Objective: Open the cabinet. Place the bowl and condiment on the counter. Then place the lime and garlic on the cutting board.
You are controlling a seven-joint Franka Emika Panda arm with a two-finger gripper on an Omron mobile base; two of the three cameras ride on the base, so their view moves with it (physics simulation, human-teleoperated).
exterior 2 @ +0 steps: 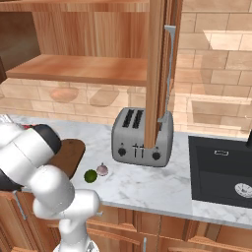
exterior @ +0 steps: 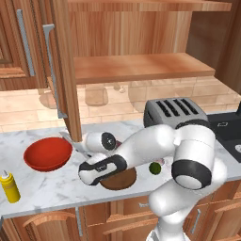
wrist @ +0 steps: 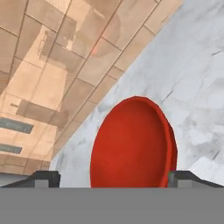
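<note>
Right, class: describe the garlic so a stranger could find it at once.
Start at the silver toaster on the white marble counter. Just in front of its left end lie two small round things, side by side. The garlic is the pale pinkish one; the lime is dark green.

Left base view is sitting behind the arm on its left, looking forward and down across the counter (exterior: 47, 188), toaster (exterior: 174, 112) toward the right. Right base view is looking from the arm's right, toaster (exterior 2: 141, 138) centred, sink right of it. Both are sharing the toaster, the lime (exterior: 155, 167) in front of it, and the open cabinet (exterior: 141, 66) above. Hand view is sitting close over the bowl (wrist: 131, 144), facing the tiled wall behind it.
</note>
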